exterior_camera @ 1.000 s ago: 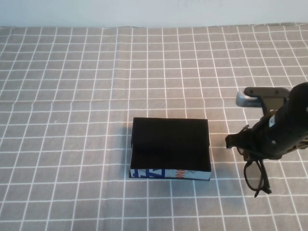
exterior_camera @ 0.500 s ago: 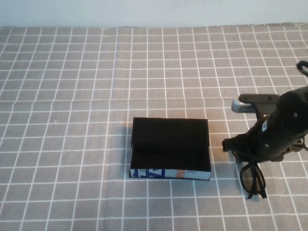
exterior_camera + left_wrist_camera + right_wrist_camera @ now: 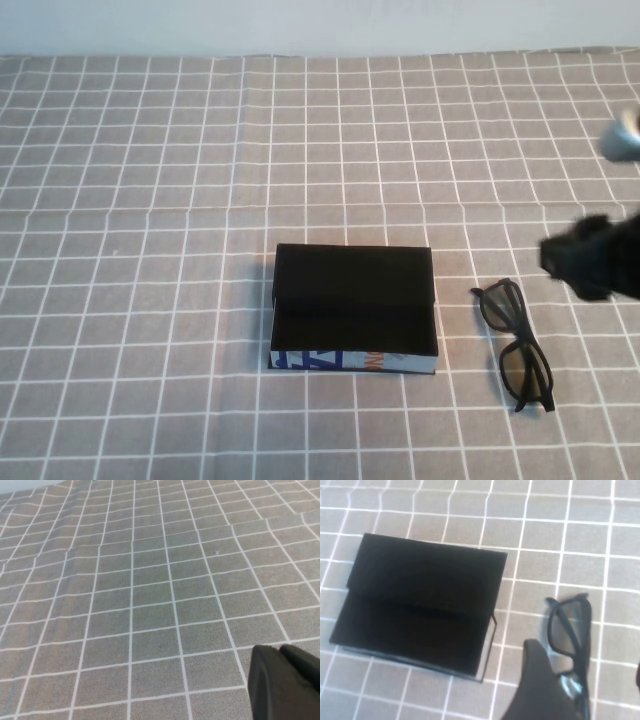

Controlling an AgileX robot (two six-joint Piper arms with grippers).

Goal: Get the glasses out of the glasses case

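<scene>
The glasses case (image 3: pixel 354 310) sits at the table's middle, black on top, with a blue, white and orange front edge. The black glasses (image 3: pixel 512 345) lie folded on the cloth just right of the case, apart from it. My right gripper (image 3: pixel 590 265) hovers above and to the right of the glasses, open and empty. In the right wrist view the case (image 3: pixel 420 600) and the glasses (image 3: pixel 570 625) both show, with the right gripper (image 3: pixel 585 657) spread wide above the glasses. My left gripper (image 3: pixel 280 652) is shut and empty over bare cloth, out of the high view.
A grey cloth with a white grid (image 3: pixel 150 250) covers the whole table. A pale wall runs along the far edge (image 3: pixel 320 25).
My right gripper has let go of the glasses and pulled up and to the right. The glasses now lie flat on the cloth beside the case. The case has not moved.
</scene>
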